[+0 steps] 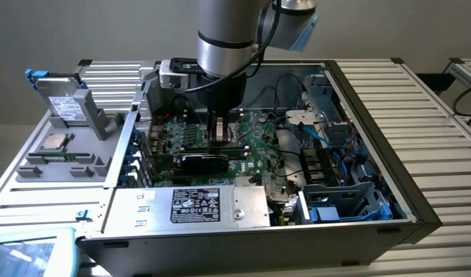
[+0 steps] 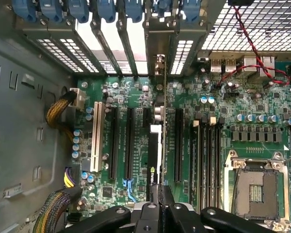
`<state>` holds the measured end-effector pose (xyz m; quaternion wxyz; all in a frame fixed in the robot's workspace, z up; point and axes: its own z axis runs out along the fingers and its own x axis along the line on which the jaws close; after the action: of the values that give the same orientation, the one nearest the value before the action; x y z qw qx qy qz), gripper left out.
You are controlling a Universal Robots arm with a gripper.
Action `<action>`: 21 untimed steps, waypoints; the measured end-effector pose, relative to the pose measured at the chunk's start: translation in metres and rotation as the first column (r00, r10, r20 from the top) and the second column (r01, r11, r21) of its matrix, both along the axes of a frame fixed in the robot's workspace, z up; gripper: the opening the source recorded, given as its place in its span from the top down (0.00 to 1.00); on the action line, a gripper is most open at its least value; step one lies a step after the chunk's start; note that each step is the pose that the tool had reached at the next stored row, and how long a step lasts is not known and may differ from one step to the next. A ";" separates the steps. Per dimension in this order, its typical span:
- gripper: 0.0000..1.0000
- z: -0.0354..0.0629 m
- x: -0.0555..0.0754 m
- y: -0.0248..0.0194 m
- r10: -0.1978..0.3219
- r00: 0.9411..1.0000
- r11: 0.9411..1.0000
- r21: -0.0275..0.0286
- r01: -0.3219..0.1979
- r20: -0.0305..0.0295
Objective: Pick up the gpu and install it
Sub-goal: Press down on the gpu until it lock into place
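Two views show the open computer case point(image 1: 358, 98) with the arm reaching down into it. In the exterior view the gripper point(image 1: 217, 138) hangs over the middle of the motherboard point(image 1: 255, 144), its fingers pressed together on the top edge of the gpu point(image 1: 203, 161), a black card standing on edge across the board. That view also takes in a label-bearing power supply point(image 1: 193, 206) at the near wall and a grey tray point(image 1: 62, 156) of parts outside the case at the exterior view's left.

From the wrist view the gpu point(image 2: 157, 145) appears edge-on as a thin strip running from the gripper point(image 2: 160, 194) toward the rear bracket slots point(image 2: 126, 43), standing among the black expansion slots point(image 2: 128, 141). Whether it is fully seated cannot be told. This view adds the empty processor socket point(image 2: 257, 187) and a red cable point(image 2: 247, 63) near the rear ports.
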<state>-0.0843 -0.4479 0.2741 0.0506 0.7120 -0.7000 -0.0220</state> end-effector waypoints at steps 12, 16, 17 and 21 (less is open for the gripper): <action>0.88 -0.0064 -0.001 0.0000 0.000 0.999 1.000 0.000 0.000 0.037; 0.88 -0.0069 -0.001 0.0000 0.000 0.999 1.000 0.000 0.000 0.037; 0.88 -0.0083 -0.001 0.0001 0.001 0.999 1.000 0.000 -0.001 0.037; 0.88 -0.0103 -0.001 0.0000 0.000 0.999 1.000 -0.001 0.000 0.038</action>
<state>-0.0852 -0.4479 0.2638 0.0377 0.7124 -0.7007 -0.0085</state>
